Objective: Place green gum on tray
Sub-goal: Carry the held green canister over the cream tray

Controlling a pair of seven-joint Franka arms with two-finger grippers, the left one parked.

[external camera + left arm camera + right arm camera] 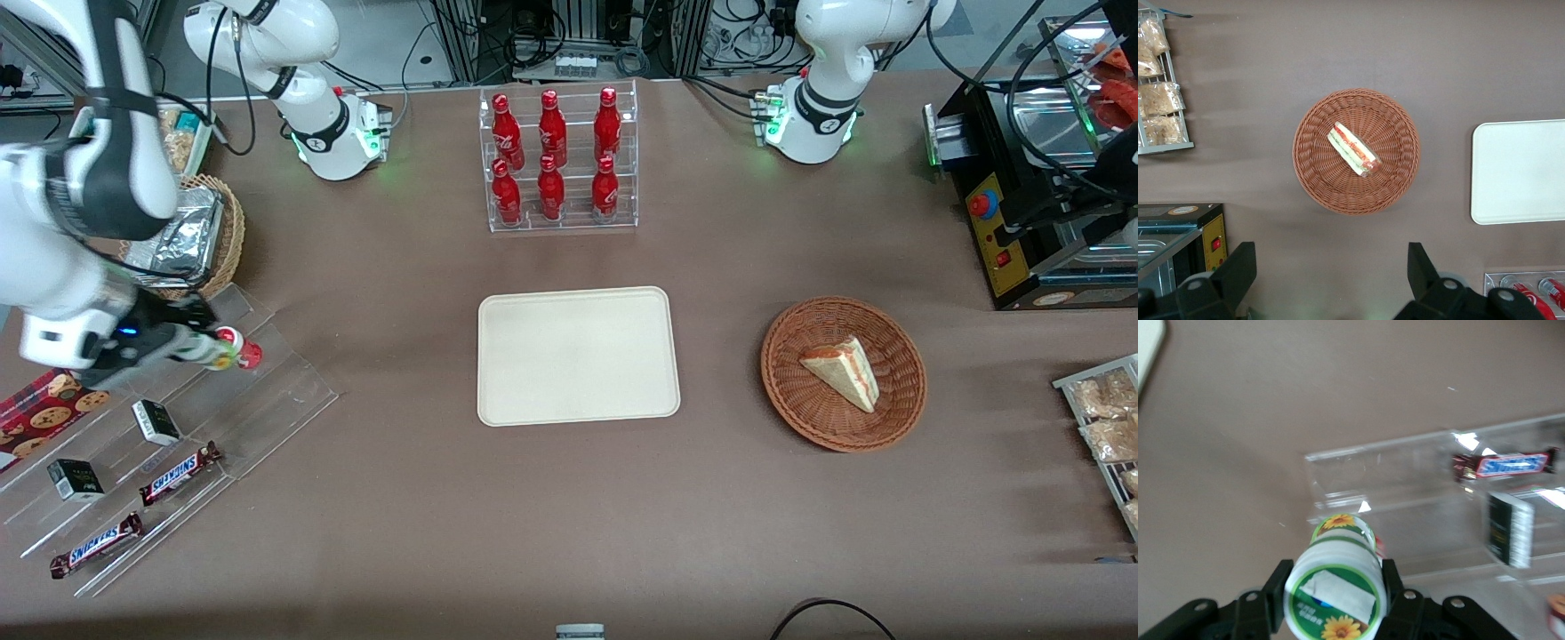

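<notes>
Gum clamped between the 2 fingers of the gripper, pinched on its sides, lying tilted over the clear stepped rack at the working arm's end of the table. Seen also in the front view, at the gripper's fingertips. Looks small, light and stiff, a hard plastic shell with smooth rounded wall, so likely a bit slippery; best held across the middle of the body, as now, not by the lid. Not fragile, judging by the shape, but could roll if put down on its side. Tray flat and bare, well apart from the gum, toward the table's middle, in front of the bottle stand. Carrying to the tray not yet done.
</notes>
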